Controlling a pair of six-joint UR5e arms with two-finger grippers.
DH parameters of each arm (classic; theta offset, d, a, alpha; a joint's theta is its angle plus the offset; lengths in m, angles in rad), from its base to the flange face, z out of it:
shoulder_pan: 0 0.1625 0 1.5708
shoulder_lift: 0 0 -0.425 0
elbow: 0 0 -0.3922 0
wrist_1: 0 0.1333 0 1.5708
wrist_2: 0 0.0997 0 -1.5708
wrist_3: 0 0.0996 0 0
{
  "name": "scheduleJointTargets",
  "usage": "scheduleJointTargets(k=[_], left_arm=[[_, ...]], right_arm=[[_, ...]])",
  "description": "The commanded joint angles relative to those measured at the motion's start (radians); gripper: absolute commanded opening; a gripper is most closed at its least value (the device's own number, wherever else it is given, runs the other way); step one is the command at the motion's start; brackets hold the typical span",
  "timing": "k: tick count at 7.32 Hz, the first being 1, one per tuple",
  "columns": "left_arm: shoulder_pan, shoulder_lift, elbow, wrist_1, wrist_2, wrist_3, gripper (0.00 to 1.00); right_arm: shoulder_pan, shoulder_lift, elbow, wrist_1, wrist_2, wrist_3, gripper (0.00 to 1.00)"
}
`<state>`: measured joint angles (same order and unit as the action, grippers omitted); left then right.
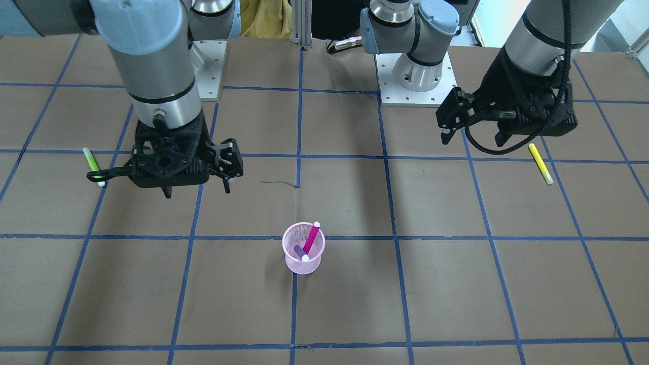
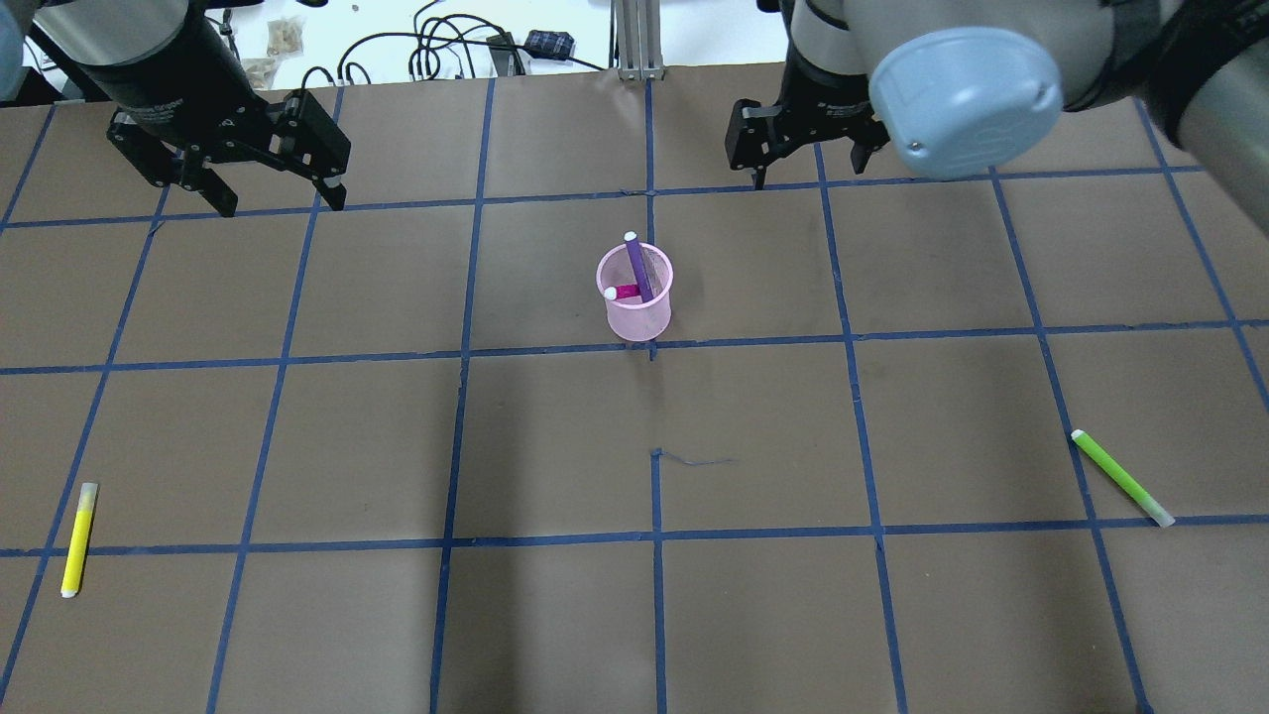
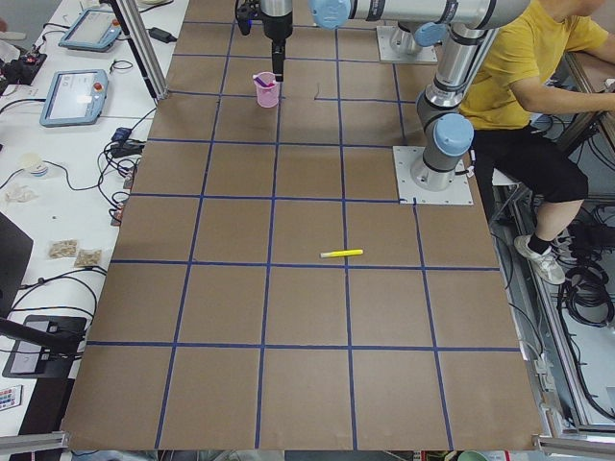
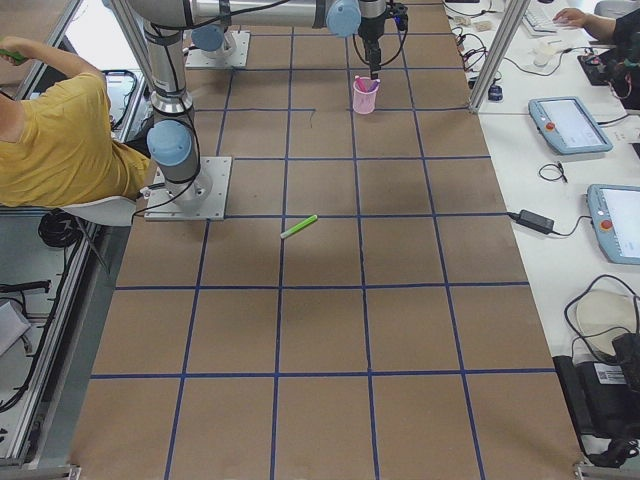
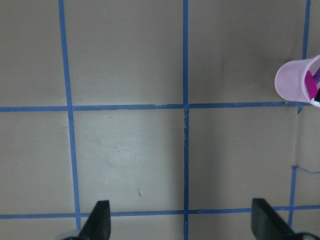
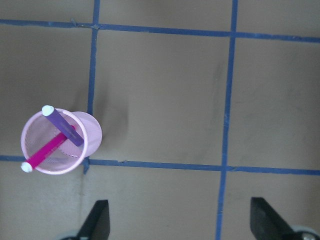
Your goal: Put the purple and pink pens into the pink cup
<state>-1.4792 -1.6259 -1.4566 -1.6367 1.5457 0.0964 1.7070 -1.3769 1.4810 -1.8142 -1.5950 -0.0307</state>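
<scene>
The pink cup (image 1: 304,266) stands upright near the table's middle, also seen in the overhead view as the pink cup (image 2: 640,319). Both pens lean inside it, white tips up: the purple pen (image 2: 640,268) and the pink pen (image 1: 312,237). The right wrist view looks down into the cup (image 6: 94,138), where the purple pen (image 6: 65,127) crosses over the pink pen (image 6: 46,153). My left gripper (image 2: 283,200) hovers open and empty, well off to the cup's side. My right gripper (image 2: 808,171) hangs open and empty on the other side.
A yellow pen (image 2: 77,538) lies on my left side of the table, well away from the robot's edge. A lime-green pen (image 2: 1120,478) lies on my right side. A seated person in a yellow shirt (image 3: 519,67) is beside the robot's base. Tablets and cables line the far bench.
</scene>
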Motion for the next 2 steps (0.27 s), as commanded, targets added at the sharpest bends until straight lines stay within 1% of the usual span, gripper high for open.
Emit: scheduleJointTargets(k=[1, 2], left_arm=[[-0.003, -0.003, 0.001, 0.000, -0.001, -0.009, 1.00], [-0.003, -0.002, 0.001, -0.002, -0.001, -0.009, 1.00]], right_arm=[[-0.062, -0.022, -0.016, 0.045, 0.035, -0.168, 1.00], [-0.078, -0.034, -0.021, 0.120, 0.033, -0.185, 1.00]])
